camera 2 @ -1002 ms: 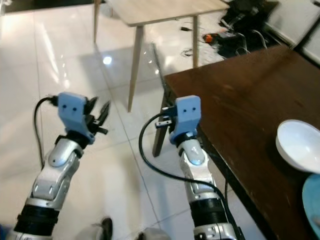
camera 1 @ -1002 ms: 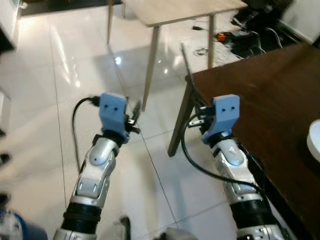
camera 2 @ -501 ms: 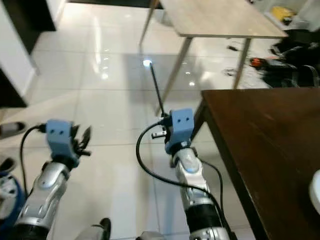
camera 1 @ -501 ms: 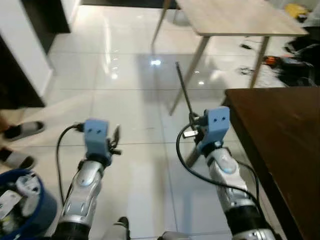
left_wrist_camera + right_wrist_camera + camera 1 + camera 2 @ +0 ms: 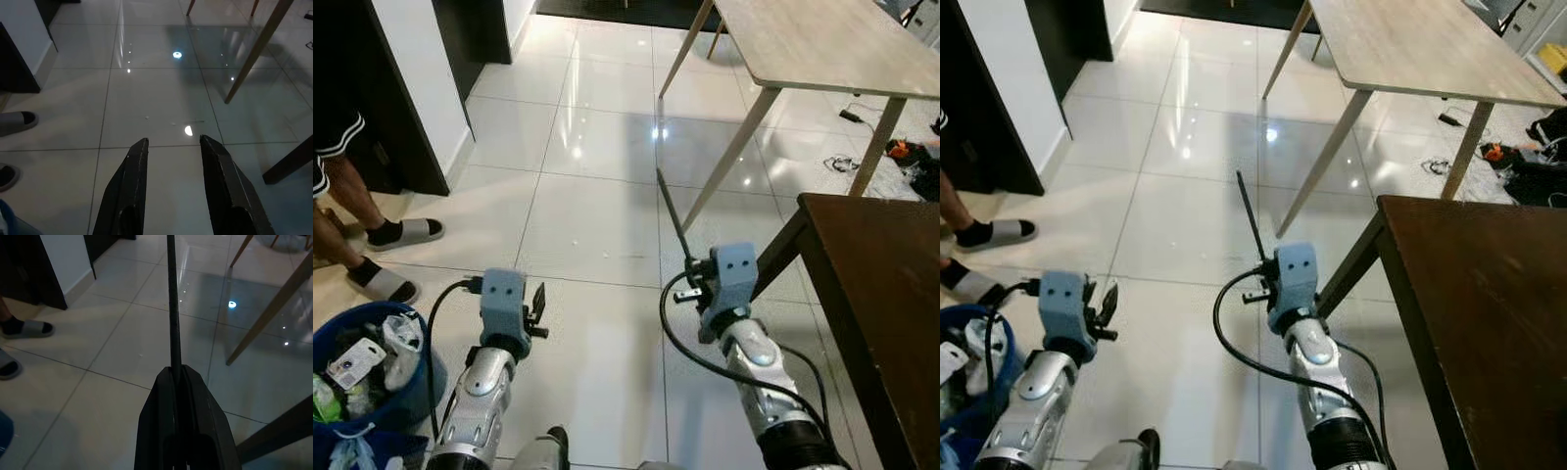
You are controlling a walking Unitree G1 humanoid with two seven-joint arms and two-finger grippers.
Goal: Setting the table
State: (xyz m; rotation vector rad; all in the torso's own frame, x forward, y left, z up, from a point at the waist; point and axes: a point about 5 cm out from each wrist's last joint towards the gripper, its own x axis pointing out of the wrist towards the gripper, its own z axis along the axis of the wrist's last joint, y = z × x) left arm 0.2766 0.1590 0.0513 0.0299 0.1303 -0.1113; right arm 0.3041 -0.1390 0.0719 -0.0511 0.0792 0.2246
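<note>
My right gripper (image 5: 693, 277) is shut on a thin dark stick (image 5: 673, 215), perhaps a chopstick, which points up and forward over the tiled floor. In the right wrist view the stick (image 5: 171, 298) runs straight out from between the closed fingers (image 5: 161, 396). My left gripper (image 5: 536, 302) is held low over the floor. In the left wrist view its two black fingers (image 5: 134, 166) stand apart with nothing between them. The dark brown table (image 5: 886, 284) is to my right, its corner just beside the right arm.
A light wooden table (image 5: 822, 39) on slanted legs stands ahead to the right, with cables (image 5: 901, 157) on the floor beyond it. At my left are a blue bin (image 5: 406, 397) full of rubbish and a person's legs in slippers (image 5: 396, 233). White wall with dark panels on the far left.
The camera has swung left: the brown table slid to the right edge, and the bin and the person's feet came into view. Both grippers have moved down, stick still gripped.
</note>
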